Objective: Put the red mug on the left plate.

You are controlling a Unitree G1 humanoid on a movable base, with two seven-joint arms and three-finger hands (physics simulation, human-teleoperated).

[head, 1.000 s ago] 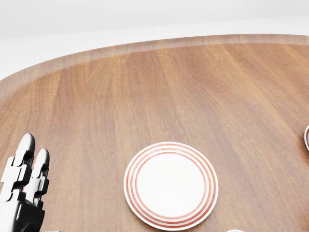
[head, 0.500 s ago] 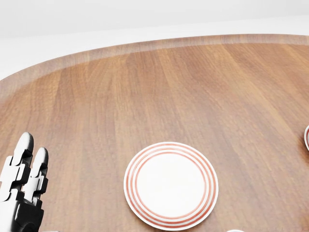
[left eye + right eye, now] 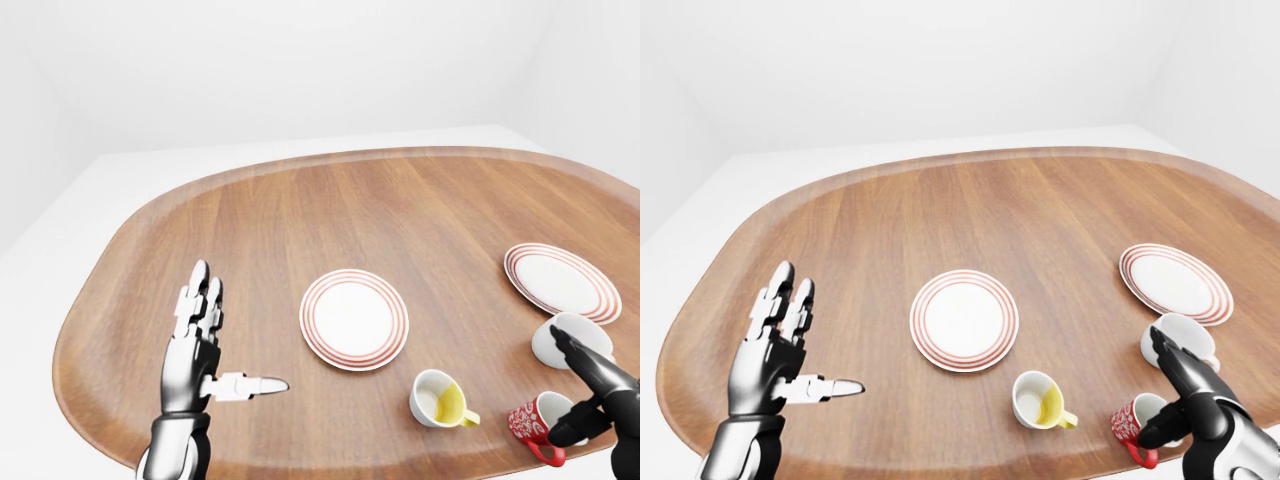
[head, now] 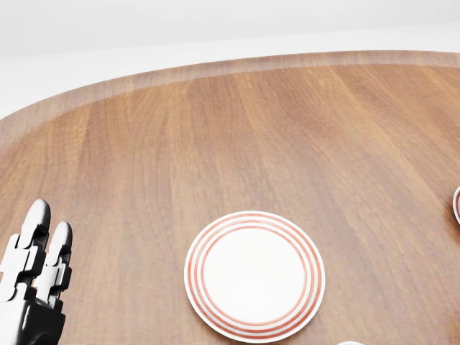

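Note:
The red mug (image 3: 533,424) with a white pattern stands near the table's bottom right edge in the left-eye view. The left plate (image 3: 354,318), white with red rings, lies at the table's middle and is bare; it also shows in the head view (image 4: 254,275). My right hand (image 3: 562,388) is open, its fingers stretched above the red mug and its thumb by the mug's right side. My left hand (image 3: 228,335) is open and empty, held upright over the table left of the left plate.
A white mug with a yellow inside (image 3: 440,398) stands between the left plate and the red mug. A white mug (image 3: 572,340) lies tipped just above my right hand. A second ringed plate (image 3: 562,280) lies at the right. The table edge (image 3: 400,458) runs close below the mugs.
My left hand has drifted very slightly left and down in the head view. The plate and table have not moved.

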